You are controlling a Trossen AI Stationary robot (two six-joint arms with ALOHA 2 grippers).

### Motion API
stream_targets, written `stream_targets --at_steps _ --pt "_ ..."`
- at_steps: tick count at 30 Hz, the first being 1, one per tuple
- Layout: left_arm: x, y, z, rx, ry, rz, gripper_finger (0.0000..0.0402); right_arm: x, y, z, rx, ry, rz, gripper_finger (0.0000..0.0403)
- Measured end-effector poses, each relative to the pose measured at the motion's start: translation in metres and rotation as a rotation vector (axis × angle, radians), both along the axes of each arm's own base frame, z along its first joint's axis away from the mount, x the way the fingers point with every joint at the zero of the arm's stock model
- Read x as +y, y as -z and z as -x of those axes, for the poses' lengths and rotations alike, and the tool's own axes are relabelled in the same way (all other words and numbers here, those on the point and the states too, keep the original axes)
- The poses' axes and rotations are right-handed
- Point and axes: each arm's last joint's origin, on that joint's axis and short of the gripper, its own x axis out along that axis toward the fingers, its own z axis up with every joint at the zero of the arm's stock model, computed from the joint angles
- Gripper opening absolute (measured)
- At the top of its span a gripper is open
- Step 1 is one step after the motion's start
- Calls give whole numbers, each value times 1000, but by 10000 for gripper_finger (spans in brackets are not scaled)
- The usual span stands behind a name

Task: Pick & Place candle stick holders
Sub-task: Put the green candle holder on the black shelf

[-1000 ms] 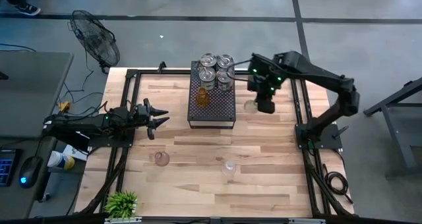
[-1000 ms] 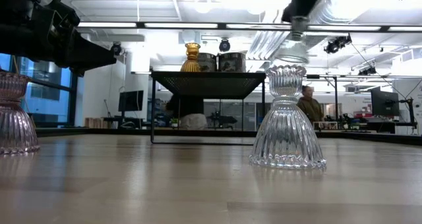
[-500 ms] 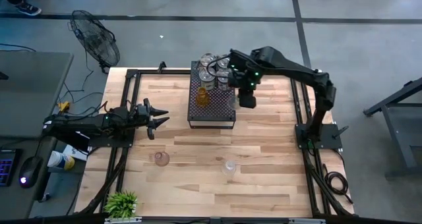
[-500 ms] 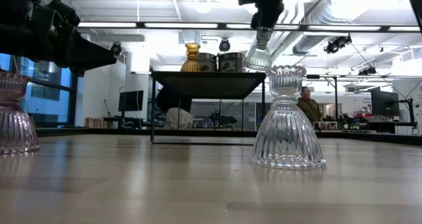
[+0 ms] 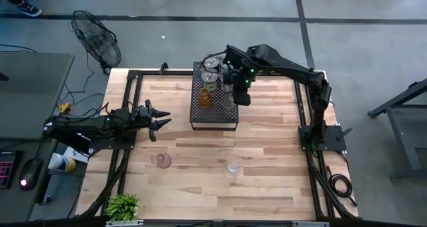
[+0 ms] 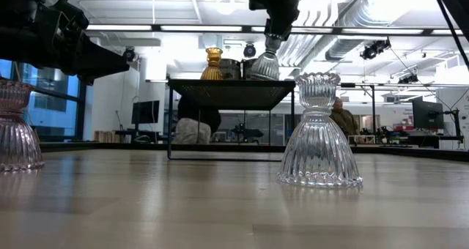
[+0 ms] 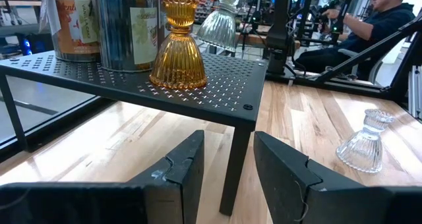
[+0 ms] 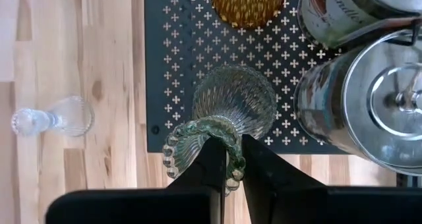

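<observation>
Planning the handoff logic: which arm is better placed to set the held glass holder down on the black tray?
The right. Its claw is shut on the clear holder, hanging just above the black tray beside the amber holder. The left claw waits off to the tray's side, over bare table.

Four holders, four tins
</observation>
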Motion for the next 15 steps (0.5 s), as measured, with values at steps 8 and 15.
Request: stream_targets --at_steps 8,15 --pt "0 0 0 0 0 0 128 -2 -1 -5 -51 -4 -2 18" --pt "0 0 0 0 0 0 128 -3 4 -4 -19 -6 -5 18"
